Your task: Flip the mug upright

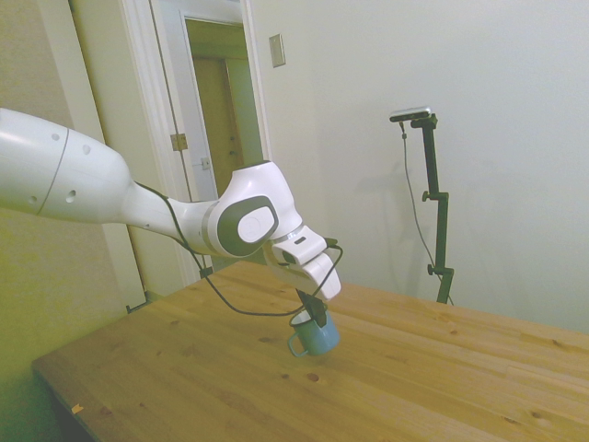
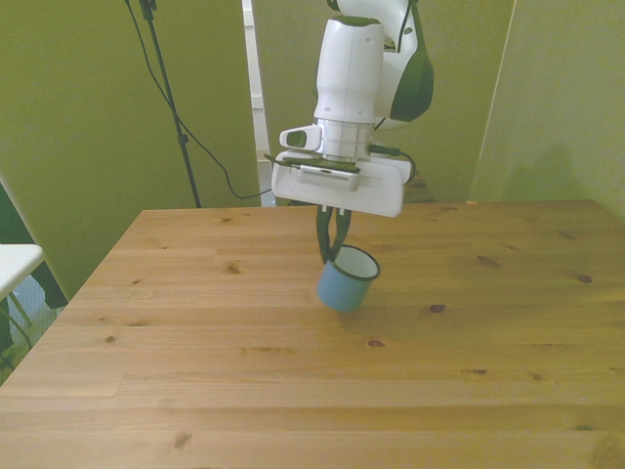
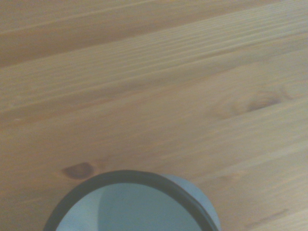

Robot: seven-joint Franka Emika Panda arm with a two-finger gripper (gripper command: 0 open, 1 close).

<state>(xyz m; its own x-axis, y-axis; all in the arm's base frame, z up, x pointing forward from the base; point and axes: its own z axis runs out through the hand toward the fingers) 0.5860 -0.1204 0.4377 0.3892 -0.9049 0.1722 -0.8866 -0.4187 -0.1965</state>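
The light blue mug hangs tilted near the middle of the wooden table, with its dark-rimmed mouth facing up and toward the front view's right. My gripper comes down from above and is shut on the mug's rim, one finger inside and one outside. In the side view the mug sits just below the gripper, its thin loop handle pointing toward the picture's left. Whether its base touches the table I cannot tell. The wrist view shows the mug's rim and pale inside close up over the planks.
The table's edge at the front view's left has a white surface beyond it. A doorway stands behind the arm in the side view. Several dark knots mark the wood around the mug.
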